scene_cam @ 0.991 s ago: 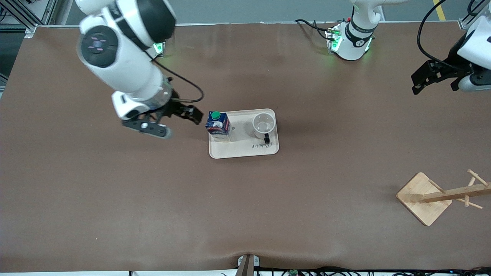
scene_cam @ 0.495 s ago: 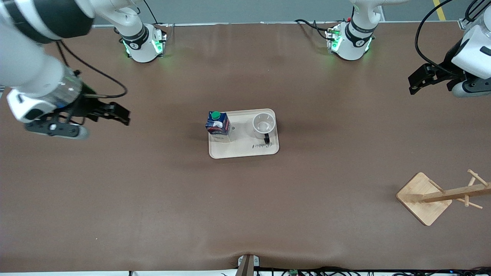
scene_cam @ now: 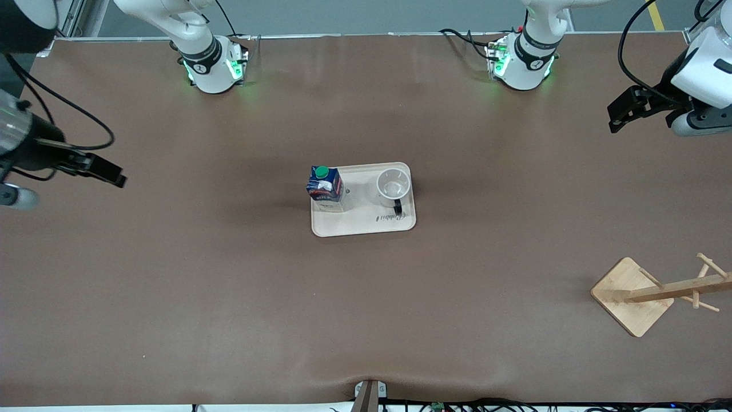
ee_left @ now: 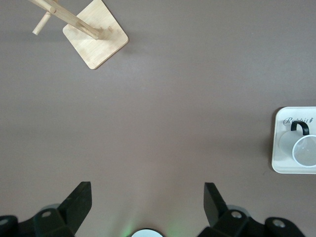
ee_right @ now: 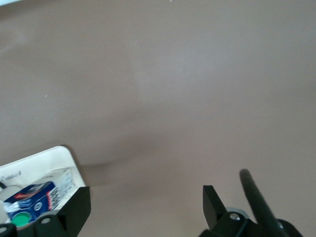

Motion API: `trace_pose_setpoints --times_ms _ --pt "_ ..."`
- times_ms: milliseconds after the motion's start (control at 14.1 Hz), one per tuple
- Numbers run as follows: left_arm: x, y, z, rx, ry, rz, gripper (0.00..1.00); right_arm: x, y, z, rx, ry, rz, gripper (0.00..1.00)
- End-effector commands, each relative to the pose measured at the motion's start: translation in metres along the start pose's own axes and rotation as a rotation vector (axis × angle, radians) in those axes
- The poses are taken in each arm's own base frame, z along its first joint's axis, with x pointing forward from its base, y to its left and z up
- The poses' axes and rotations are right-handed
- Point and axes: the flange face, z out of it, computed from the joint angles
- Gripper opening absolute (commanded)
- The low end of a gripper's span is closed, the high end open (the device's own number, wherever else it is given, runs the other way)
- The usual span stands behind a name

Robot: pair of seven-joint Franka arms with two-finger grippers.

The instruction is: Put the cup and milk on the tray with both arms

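Note:
The cream tray (scene_cam: 366, 226) lies at the table's middle. The dark-blue milk carton (scene_cam: 326, 187) with a green cap stands upright on the tray's end toward the right arm. The white cup (scene_cam: 393, 185) stands on the tray's other end, its black handle toward the front camera. My right gripper (scene_cam: 108, 171) is open and empty, up over bare table at the right arm's end. My left gripper (scene_cam: 626, 111) is open and empty, up over the table's left-arm end. The right wrist view shows the milk (ee_right: 29, 200); the left wrist view shows the cup (ee_left: 306, 148) and the tray (ee_left: 279, 163).
A wooden mug rack with a square base (scene_cam: 632, 294) stands near the front camera at the left arm's end; it also shows in the left wrist view (ee_left: 96, 42). Both arm bases (scene_cam: 214, 66) glow green along the table's edge farthest from the camera.
My right gripper has drawn away from the milk carton toward the right arm's end of the table. My left gripper has stayed nearly in place. Milk, cup and tray have not moved.

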Motion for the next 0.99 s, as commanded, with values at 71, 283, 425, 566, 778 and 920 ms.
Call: trace_pose_setpoints --times_ms 71,283,425,566,778,920 --pt "-0.003 -0.002 -0.004 0.0 0.002 0.0 1.0 -0.007 0.073 -0.024 0.004 0.034 -0.12 1.0" --pt "-0.002 -0.008 -0.004 -0.008 0.008 -0.014 1.0 -0.03 0.1 -0.013 0.015 0.023 -0.107 1.0" --pt "-0.001 -0.007 -0.007 -0.012 0.031 -0.012 1.0 -0.055 0.106 -0.002 0.023 0.035 -0.108 1.0" --pt "0.0 -0.011 -0.012 -0.02 0.052 -0.011 1.0 -0.054 0.112 0.002 0.026 0.044 -0.097 1.0" --pt "0.001 -0.017 -0.013 -0.021 0.059 -0.02 1.0 -0.041 0.106 -0.028 0.016 0.106 -0.106 1.0" --pt "-0.002 -0.022 -0.015 -0.019 0.056 -0.025 1.0 -0.04 0.105 -0.029 0.012 0.111 -0.112 1.0"
